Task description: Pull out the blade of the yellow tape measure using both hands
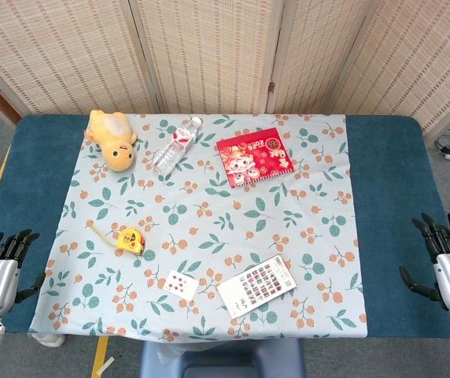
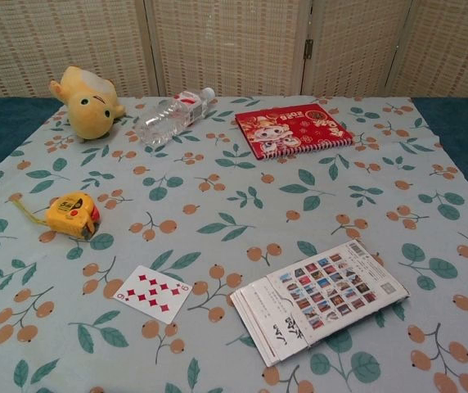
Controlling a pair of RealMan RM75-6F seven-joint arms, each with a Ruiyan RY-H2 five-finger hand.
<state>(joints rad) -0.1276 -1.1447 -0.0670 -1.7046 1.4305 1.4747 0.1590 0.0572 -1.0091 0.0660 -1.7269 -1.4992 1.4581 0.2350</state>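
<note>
Yellow tape measure (image 1: pixel 131 239) near counter's (image 1: pixel 382 157) left edge, untouched, left hand (image 1: pixel 1 272) and right hand (image 1: pixel 449 268) at opposite edges, fingers apart, holding nothing

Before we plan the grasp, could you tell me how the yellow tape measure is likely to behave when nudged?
The yellow tape measure lies flat on the tablecloth, so it probably slides rather than rolls. Its boxy case looks rigid; its thin cord looks floppy.

My left hand (image 1: pixel 1 272) has a silver-grey metal back with dark, near-black fingers (image 1: pixel 12 240) and a pale grey wrist cuff below. My right hand (image 1: pixel 449 268) looks the same: brushed silver palm plate, black fingers, light grey forearm casing.
</note>
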